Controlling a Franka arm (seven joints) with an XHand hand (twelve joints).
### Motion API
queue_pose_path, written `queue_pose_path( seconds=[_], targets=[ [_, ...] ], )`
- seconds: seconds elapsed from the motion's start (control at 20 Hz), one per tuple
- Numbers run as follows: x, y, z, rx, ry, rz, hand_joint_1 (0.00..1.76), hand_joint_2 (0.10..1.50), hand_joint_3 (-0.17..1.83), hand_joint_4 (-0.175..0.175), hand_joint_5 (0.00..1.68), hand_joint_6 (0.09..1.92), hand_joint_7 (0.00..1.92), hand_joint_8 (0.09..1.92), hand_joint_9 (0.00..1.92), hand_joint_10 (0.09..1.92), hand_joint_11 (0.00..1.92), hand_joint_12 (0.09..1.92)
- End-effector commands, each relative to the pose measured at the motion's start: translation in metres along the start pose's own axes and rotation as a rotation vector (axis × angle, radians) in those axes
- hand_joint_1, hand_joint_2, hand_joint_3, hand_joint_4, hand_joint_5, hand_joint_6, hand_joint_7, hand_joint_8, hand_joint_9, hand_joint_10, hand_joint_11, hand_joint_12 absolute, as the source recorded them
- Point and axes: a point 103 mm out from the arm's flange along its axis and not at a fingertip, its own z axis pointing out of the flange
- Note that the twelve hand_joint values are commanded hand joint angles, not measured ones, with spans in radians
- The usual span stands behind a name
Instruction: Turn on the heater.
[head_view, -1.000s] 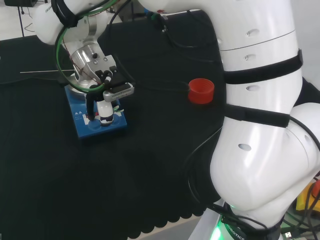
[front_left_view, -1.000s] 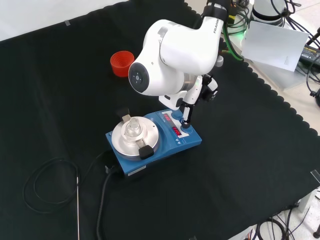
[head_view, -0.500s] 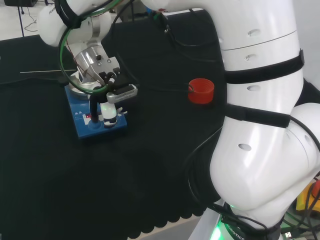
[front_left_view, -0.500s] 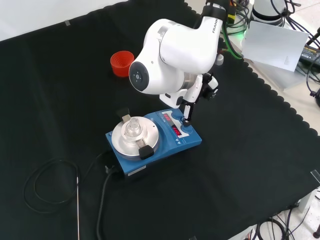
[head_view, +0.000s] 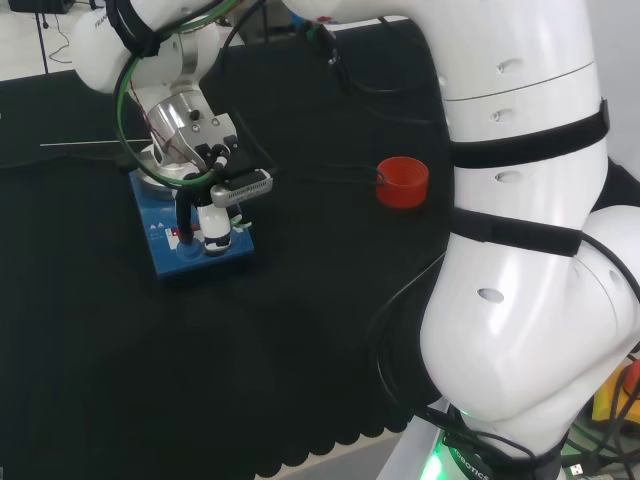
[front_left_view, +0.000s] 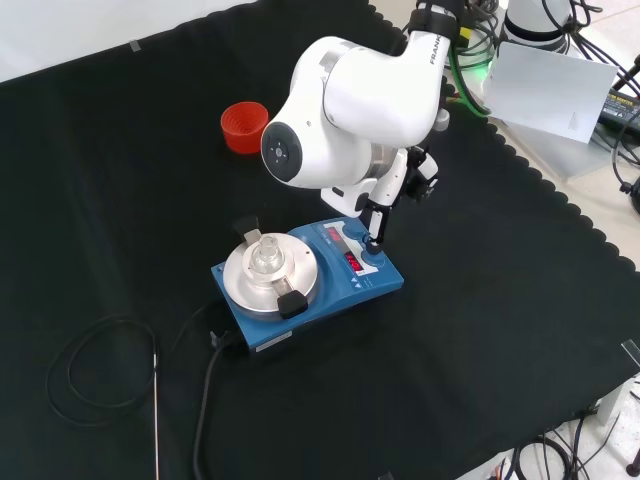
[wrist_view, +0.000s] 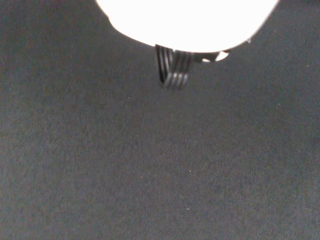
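The heater (head_view: 196, 243) is a blue box with a round silver plate (front_left_view: 268, 276) and a front panel whose display glows red (front_left_view: 352, 262). A small clear glass piece (front_left_view: 264, 257) sits on the middle of the plate. In the head view my hand (head_view: 213, 222) hangs over the panel end of the heater. In the front view one straight black finger (front_left_view: 377, 222) points down, its tip at or just above the panel beside the display. The wrist view looks at black cloth past a ribbed black finger (wrist_view: 173, 70).
A red ribbed ring (head_view: 402, 181) (front_left_view: 244, 125) stands on the cloth apart from the heater. A black cable (front_left_view: 92, 372) loops and a thin metal probe (front_left_view: 156, 410) lies on the cloth behind the heater's plate end. My big white link (front_left_view: 352, 105) rises above the heater.
The pointing finger has shifted a little along the panel. The heater stays in place and its display glows red throughout.
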Motion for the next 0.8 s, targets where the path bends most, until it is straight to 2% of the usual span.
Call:
queue_pose_path(
  seconds=[0.05,0.8],
  targets=[
    [-0.0002,0.0018,0.002,0.009,-0.001,0.003,1.41,0.46,1.3,-0.036,0.36,0.15,1.56,1.59,1.65,1.41,1.33,1.36],
    [-0.0013,0.0083,0.0073,0.016,-0.007,0.003,1.42,0.46,1.3,-0.037,0.37,0.13,1.57,1.59,1.65,1.41,1.34,1.36]
  ],
)
